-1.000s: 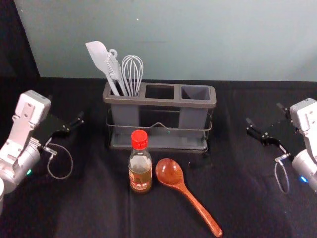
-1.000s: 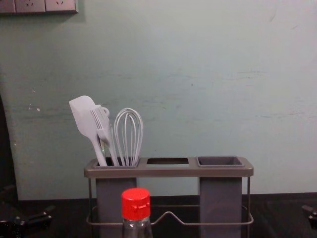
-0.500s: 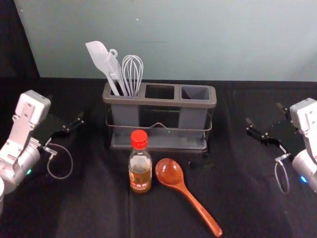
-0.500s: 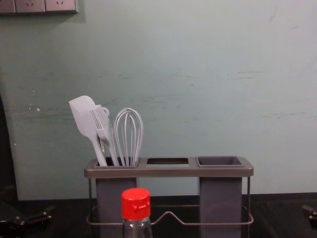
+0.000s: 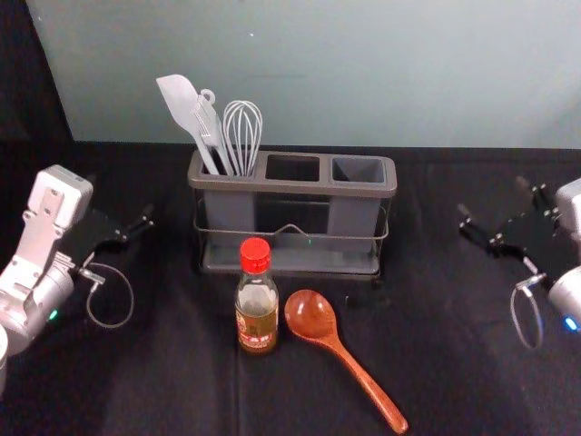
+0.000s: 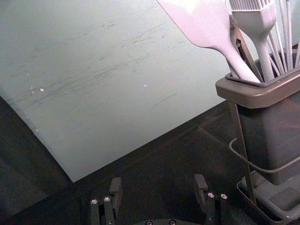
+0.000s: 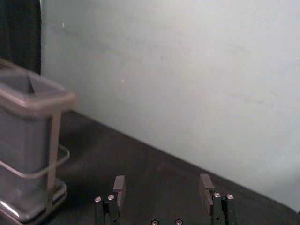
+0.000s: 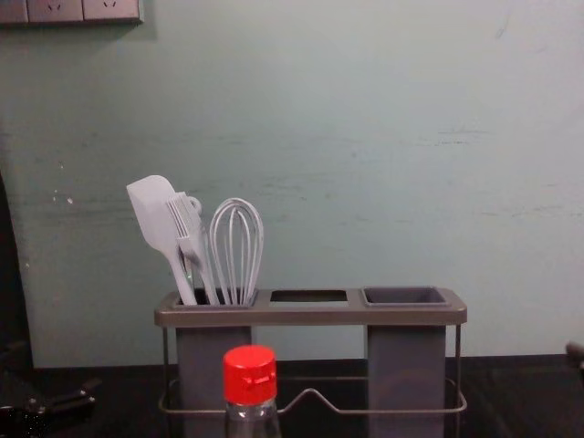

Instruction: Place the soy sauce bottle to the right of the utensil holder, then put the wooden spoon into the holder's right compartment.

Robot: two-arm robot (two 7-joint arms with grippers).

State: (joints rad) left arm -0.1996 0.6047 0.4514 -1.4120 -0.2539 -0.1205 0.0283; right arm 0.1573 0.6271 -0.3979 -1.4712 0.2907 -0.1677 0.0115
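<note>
Head view, mid-table, bottle [image 5: 258, 295], label [image 5: 255, 329] illegible

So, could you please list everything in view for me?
Utensil holder: one, grey, mid-table
Spatula: one, pale grey, holder's left compartment
Brush: one, pale grey, same compartment
Whisk: one, pale grey, same compartment
Half-hidden utensil: one, greyish, behind spatula and brush
Bottle: one, brown contents, red cap, before the holder
Spoon: one, reddish-brown, right of the bottle
Table: one, black, underneath
Wall: one, grey-green, behind
Socket panels: three, pale, on the wall
Left gripper: one, black, left side, open
Right gripper: one, black, right side, open
</note>
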